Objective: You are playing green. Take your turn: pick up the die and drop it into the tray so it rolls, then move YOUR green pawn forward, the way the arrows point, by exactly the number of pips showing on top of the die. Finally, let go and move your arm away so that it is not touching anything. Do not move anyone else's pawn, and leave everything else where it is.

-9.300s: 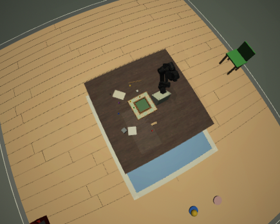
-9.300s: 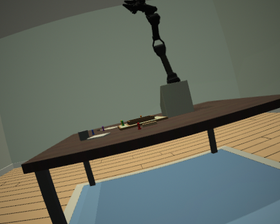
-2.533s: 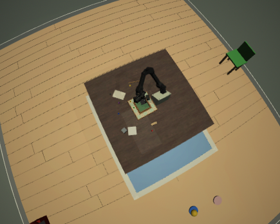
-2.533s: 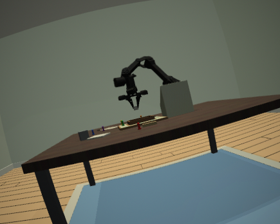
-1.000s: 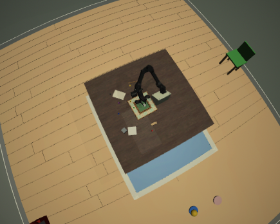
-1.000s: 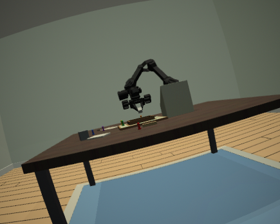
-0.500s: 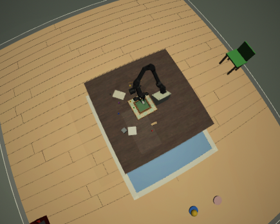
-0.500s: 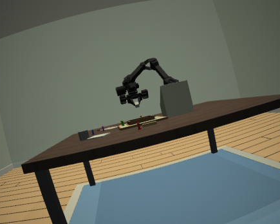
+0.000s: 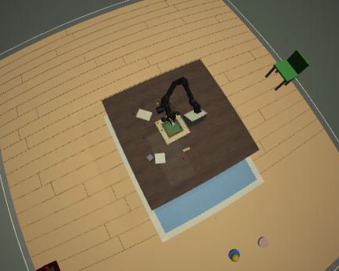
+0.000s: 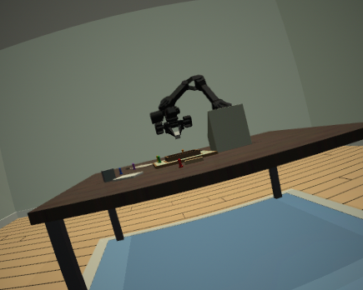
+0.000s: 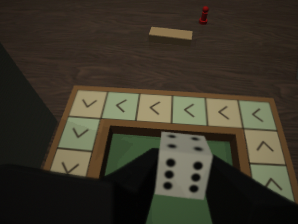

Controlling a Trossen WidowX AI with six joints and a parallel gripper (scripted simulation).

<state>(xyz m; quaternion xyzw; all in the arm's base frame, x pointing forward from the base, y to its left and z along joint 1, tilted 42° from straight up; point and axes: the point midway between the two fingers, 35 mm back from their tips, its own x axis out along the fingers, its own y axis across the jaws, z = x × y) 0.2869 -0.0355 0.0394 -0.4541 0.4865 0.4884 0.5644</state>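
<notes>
room: plank floor, a blue rug [image 9: 206, 198] under one side of a dark wooden table [image 9: 230, 136], a green chair [image 9: 291, 67] well apart.
table clutter: two pale cards, a grey block, a tan bar [image 11: 170, 34] and a red pawn [image 11: 203, 14] off the board.
gripper: the gripper [image 10: 176, 132] hangs in the air above the board, fingers pinched on the die [image 11: 182, 164].
die: white, held between the dark fingers, six pips facing the wrist camera, over the near edge of the tray [image 11: 127, 147].
tray: green recess ringed by the arrow track [image 11: 155, 108].
green pawn: green pawn [image 10: 158, 159] stands at the board's left end in the exterior view.
risk, release point: judged near the tray wall; dropped here the die could clip the rim and bounce onto the track or table.
risk, height: a high drop may make it hop out or knock a pawn.
risk, roll: a flat, gentle release may not roll at all.
</notes>
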